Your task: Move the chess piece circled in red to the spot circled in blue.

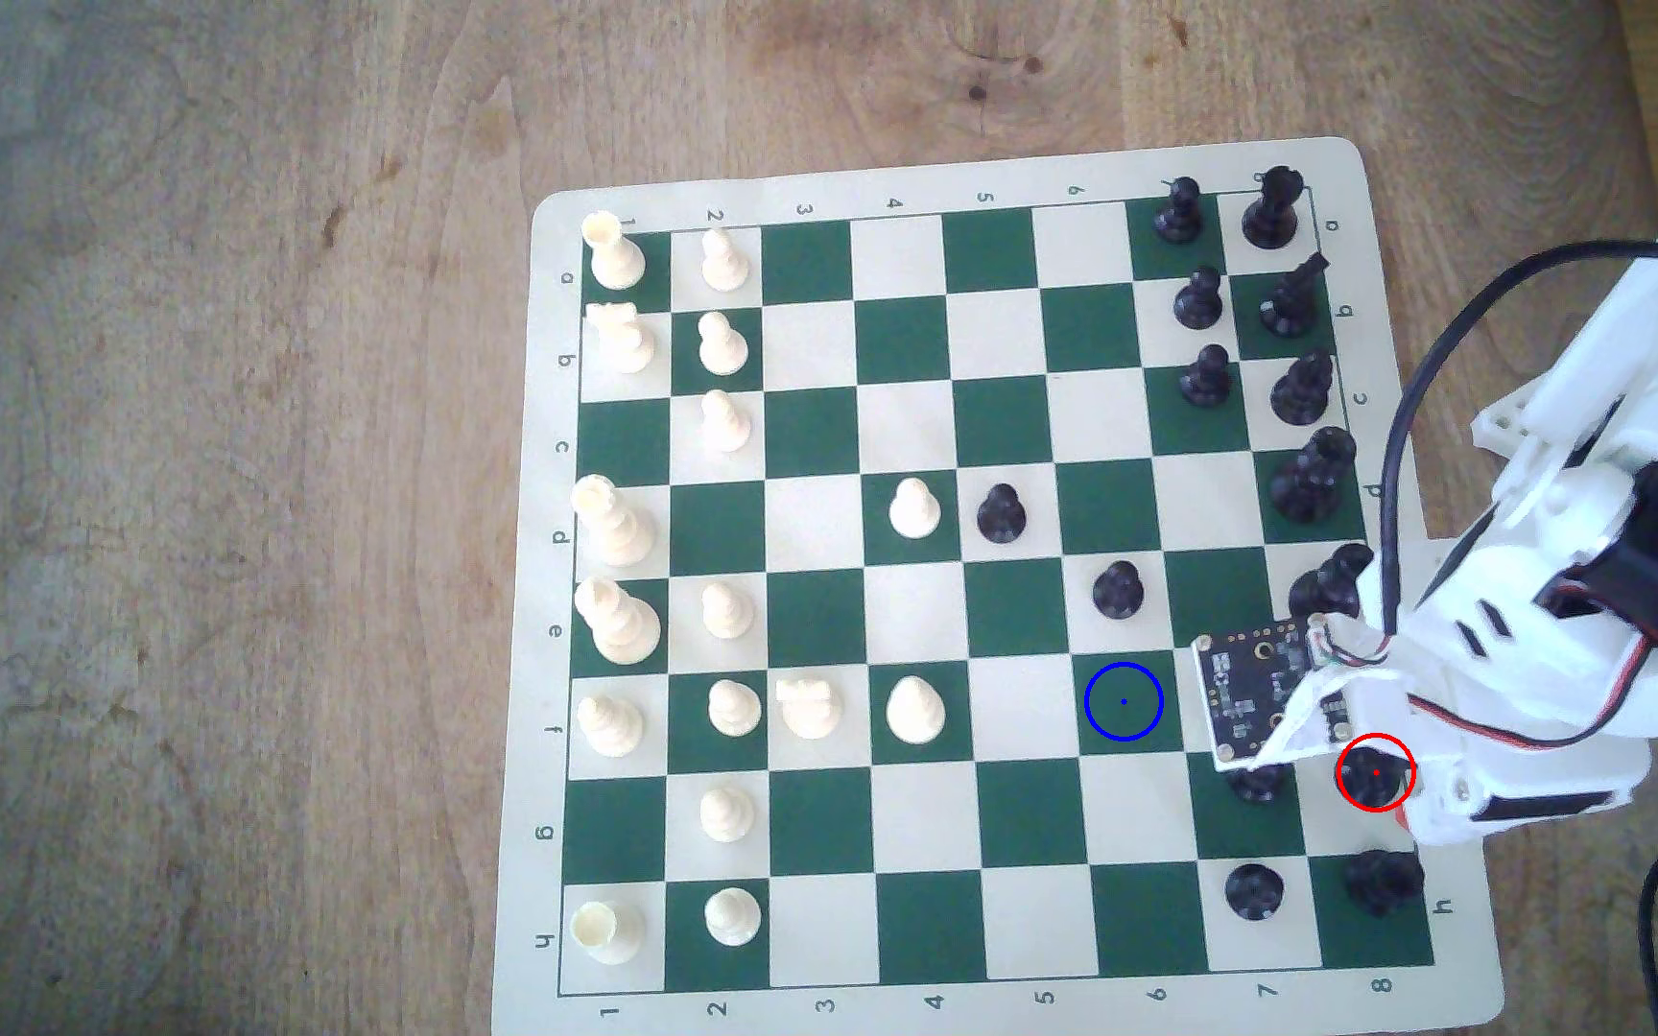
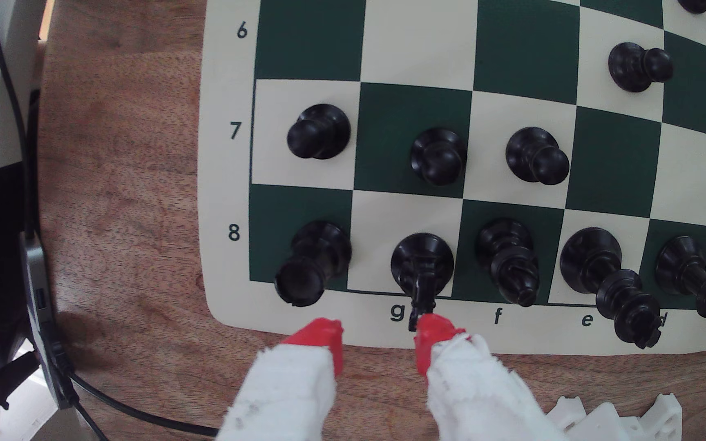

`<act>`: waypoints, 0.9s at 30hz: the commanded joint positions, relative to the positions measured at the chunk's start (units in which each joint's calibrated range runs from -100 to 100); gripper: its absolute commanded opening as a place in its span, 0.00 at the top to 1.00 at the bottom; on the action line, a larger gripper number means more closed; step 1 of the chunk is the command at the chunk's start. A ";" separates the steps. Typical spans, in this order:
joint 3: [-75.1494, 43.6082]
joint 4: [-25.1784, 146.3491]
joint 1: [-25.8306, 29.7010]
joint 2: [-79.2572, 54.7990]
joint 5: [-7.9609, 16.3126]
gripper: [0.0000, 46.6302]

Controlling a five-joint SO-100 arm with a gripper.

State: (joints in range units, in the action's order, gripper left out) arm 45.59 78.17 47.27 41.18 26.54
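The chess piece [image 1: 1375, 772] is a small black knight with a lumpy top, ringed in red on a cream square near the board's edge at the exterior view's right. In the wrist view the knight [image 2: 422, 267] stands upright on g8, just ahead of my gripper [image 2: 379, 339]. The gripper is open, and its red fingertips [image 2: 321, 339] hold nothing. One tip is close beside the knight's head. The spot [image 1: 1123, 701] is a dark green square with a blue ring, two squares toward the exterior view's left, and it is bare.
Black neighbours crowd the knight: a rook [image 2: 313, 263], a bishop [image 2: 510, 263] and a pawn [image 2: 438, 157] in front. Another black pawn [image 1: 1117, 590] stands one square from the spot. White pieces [image 1: 725, 608] fill the exterior view's left. A black cable [image 1: 1403, 418] hangs by the arm.
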 commanded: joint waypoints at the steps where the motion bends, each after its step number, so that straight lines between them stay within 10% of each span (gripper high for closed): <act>1: 2.00 -1.75 0.79 0.92 -1.07 0.78; 27: 12.52 -12.16 -0.85 -4.08 -2.05 0.78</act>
State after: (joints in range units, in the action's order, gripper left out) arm 58.79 67.09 46.39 37.66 24.59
